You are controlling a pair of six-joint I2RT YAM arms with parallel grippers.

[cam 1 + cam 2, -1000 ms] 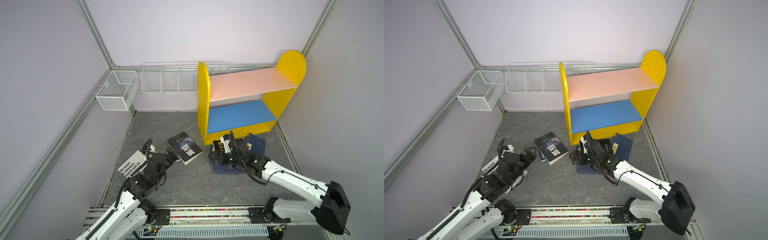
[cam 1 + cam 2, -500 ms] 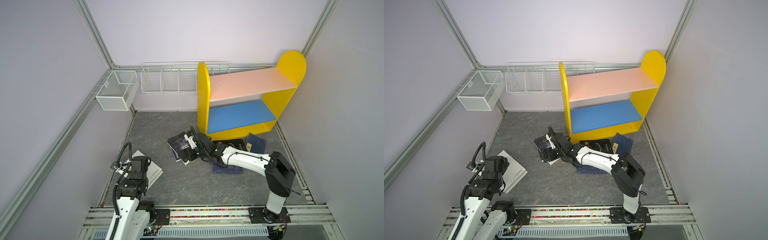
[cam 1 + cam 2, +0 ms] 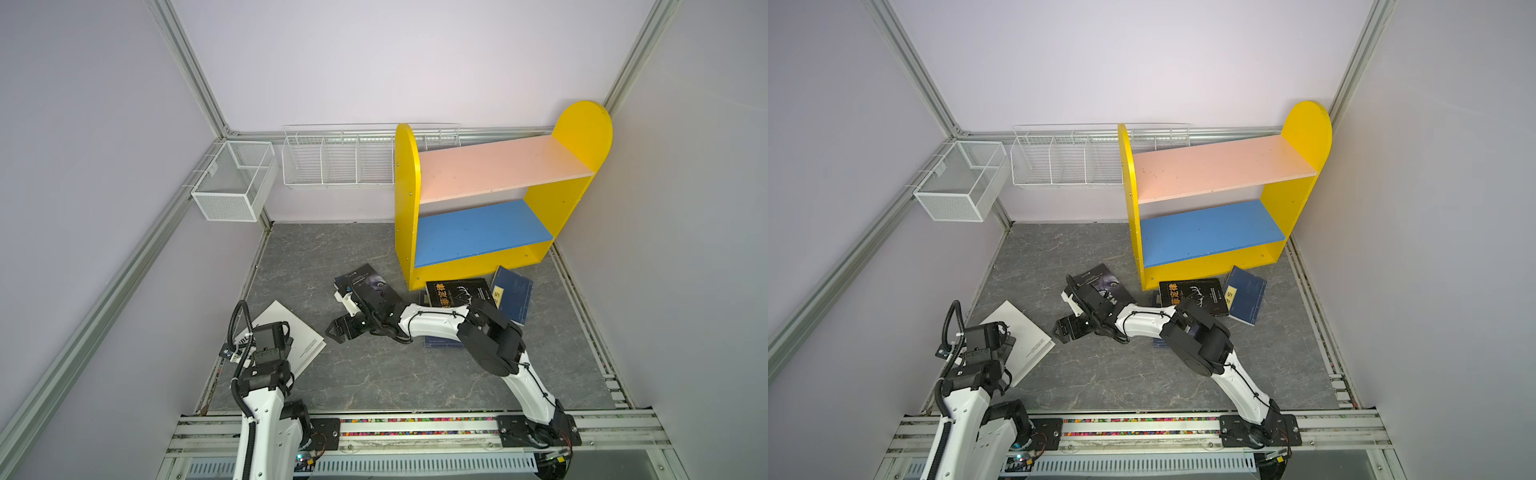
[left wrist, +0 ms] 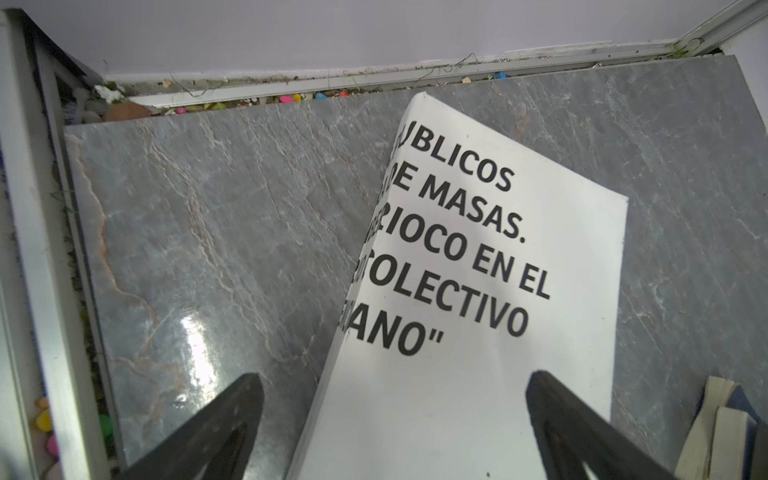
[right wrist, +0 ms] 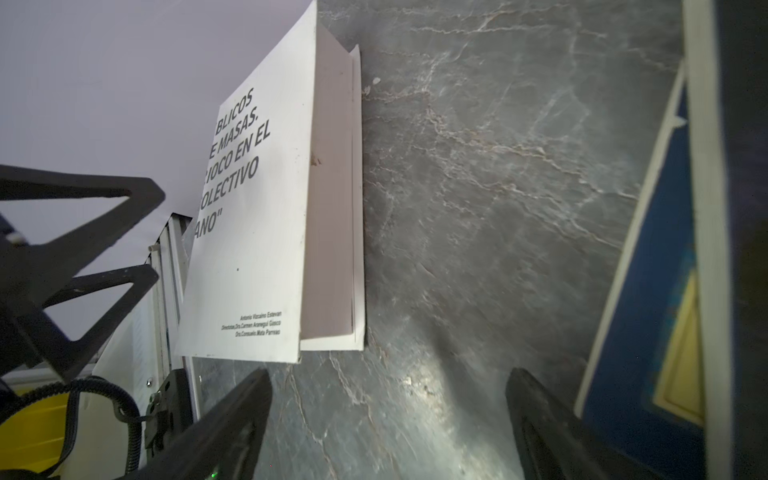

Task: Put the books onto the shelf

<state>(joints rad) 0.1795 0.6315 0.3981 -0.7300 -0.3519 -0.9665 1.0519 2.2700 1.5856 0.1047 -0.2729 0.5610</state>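
the shelf [image 3: 478, 232] is seen bare, all books [image 3: 457, 293] apparently left on the floor [image 3: 374, 374] at lower centre, with left gripper [image 4: 392, 382] and right gripper [image 5: 388, 376] spread wide, empty.

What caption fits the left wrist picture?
Left fingers spread open over the white book with black lettering on grey marbled floor.

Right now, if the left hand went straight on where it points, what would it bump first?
Most likely the white book, lying just ahead of the open left hand, though depth is unclear.
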